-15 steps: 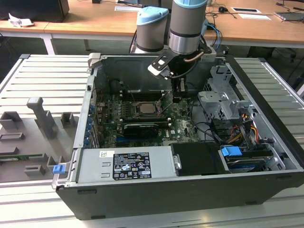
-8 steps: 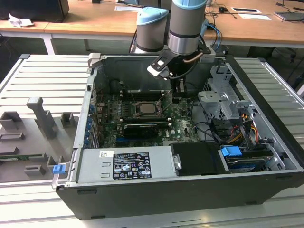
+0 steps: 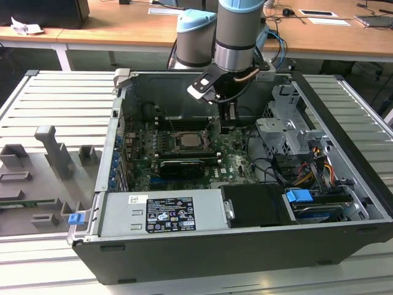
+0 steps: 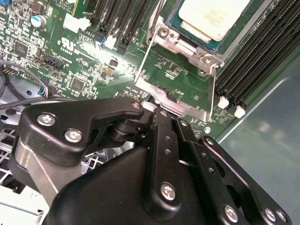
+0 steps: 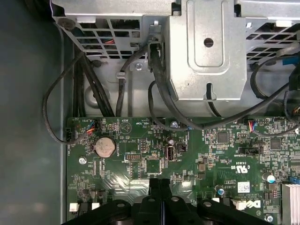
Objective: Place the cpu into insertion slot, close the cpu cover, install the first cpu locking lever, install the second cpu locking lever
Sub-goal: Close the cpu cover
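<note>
As the exterior view shows, the arm reaches down into the open computer case [image 3: 184, 258], which lies on a ribbed metal table [image 3: 37, 92]. The gripper [image 3: 228, 126] hangs just above the motherboard [image 3: 236, 158], close beside the insertion slot [image 3: 205, 142] on the exterior view's right.

The cpu [image 3: 188, 140] lies flat in that slot, with its pale metal face upward. In the second wrist view the cpu [image 4: 213, 16] is bordered by a silver metal frame with screw heads. This frame appears to be the cpu cover [image 4: 183, 45] standing open on the gripper's side of the chip, though the angle leaves that uncertain. Two thin wire rods run along the socket's sides, one lever [image 4: 144, 58] on one side and the other lever [image 4: 214, 91] on the opposite side. Whether either is latched cannot be told.

In both wrist views the gripper [image 4: 161, 112] [image 5: 161, 183] has its black fingers [image 5: 153, 187] drawn together, with only a thin seam between them and nothing held. In the second wrist view the fingertips sit near a silver tab at the socket's corner. Contact cannot be confirmed.

- **Memory slots:** the long black memory slots [image 4: 262, 51] flank the socket.
- **First wrist view:** a coin cell [image 5: 104, 146] sits on the green board. Beyond it is a grey drive cage [image 5: 206, 51], with black cables [image 5: 159, 84] looping beneath it.
- **Exterior view:** a silver power supply [image 3: 163, 212] fills the near side of the case. Grey fixtures [image 3: 55, 153] stand on the table well apart, toward the exterior view's left.
</note>
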Controlling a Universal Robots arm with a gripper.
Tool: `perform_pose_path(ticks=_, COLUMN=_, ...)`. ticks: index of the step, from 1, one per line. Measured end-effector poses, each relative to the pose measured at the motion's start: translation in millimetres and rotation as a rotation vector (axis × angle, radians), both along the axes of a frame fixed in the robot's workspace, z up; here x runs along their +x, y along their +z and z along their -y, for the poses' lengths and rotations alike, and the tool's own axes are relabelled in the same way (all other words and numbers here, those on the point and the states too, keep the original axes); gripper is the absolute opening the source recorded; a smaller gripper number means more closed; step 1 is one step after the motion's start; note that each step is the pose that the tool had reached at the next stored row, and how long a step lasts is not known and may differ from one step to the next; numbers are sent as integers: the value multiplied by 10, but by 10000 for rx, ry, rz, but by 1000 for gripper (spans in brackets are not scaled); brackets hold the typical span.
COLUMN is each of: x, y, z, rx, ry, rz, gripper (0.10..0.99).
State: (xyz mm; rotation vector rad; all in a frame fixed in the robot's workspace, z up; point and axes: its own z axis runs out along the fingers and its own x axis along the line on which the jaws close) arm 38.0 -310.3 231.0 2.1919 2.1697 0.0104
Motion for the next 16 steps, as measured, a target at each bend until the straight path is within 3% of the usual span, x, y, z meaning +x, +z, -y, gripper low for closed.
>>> perform_pose_path(ticks=16, x=-108, y=-14, z=0, rx=-1, ry=0, rz=11, gripper=106)
